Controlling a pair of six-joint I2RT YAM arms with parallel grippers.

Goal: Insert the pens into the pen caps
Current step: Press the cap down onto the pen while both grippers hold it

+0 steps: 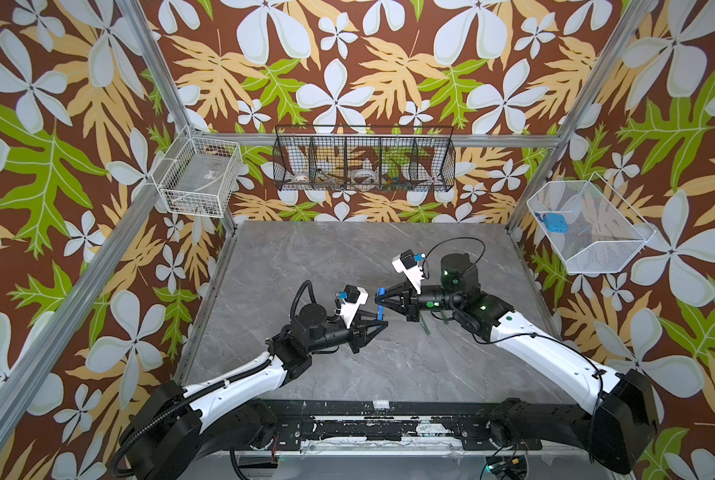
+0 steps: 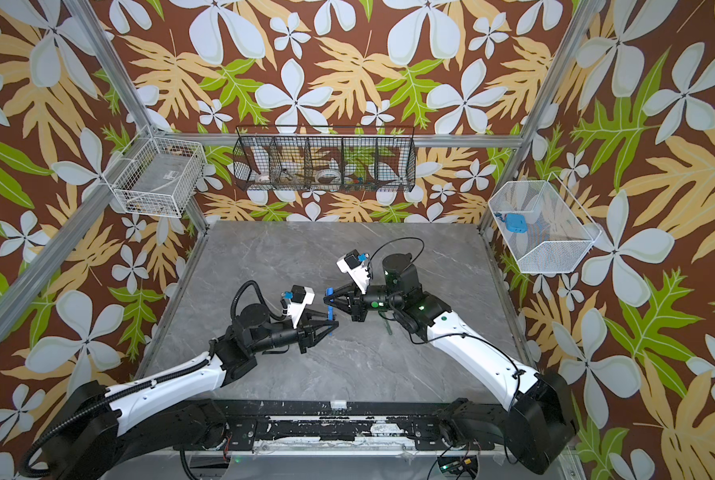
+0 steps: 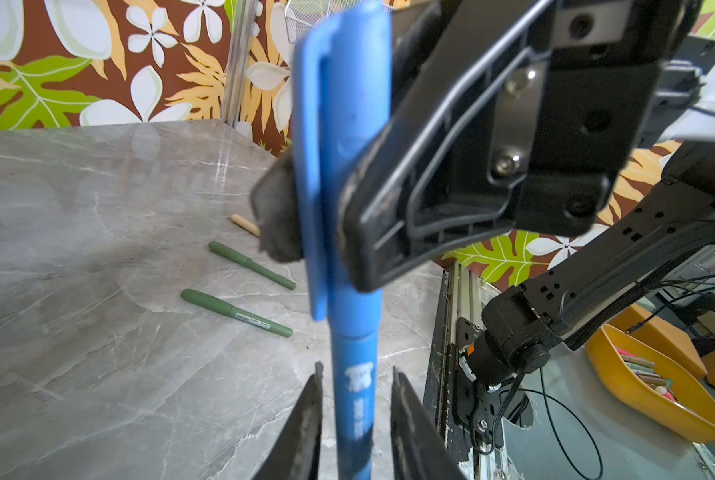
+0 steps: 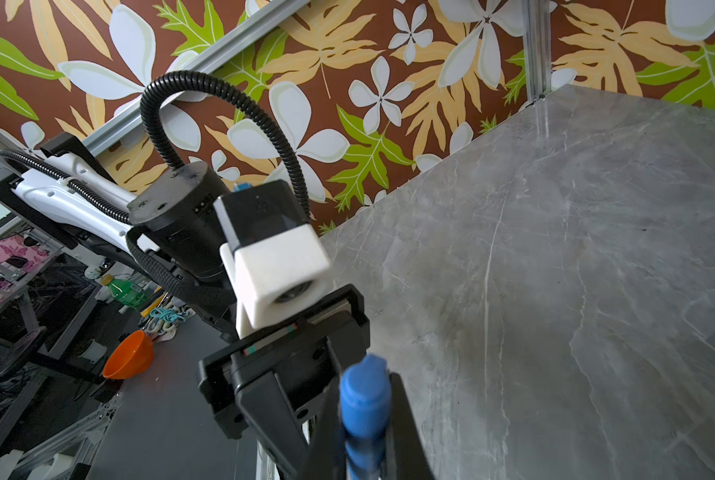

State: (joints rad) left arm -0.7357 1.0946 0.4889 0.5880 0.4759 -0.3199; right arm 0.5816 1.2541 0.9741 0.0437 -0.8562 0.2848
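Blue pen (image 3: 353, 399), mid-air over the counter's (image 3: 98, 249) middle, sits between the released left end effector (image 3: 356, 370) and the right end effector (image 4: 364, 432) clenched on its cap (image 3: 347, 124); capping looks done, but next close the flanking left fingers (image 3: 401, 415) on it again, with two green pens (image 3: 250, 266) and a tan one (image 3: 245, 224) lying right.

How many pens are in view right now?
4. Blue pen, capped, in the right gripper; two green pens side by side on the table; a tan pen beside them, mostly hidden behind that gripper.
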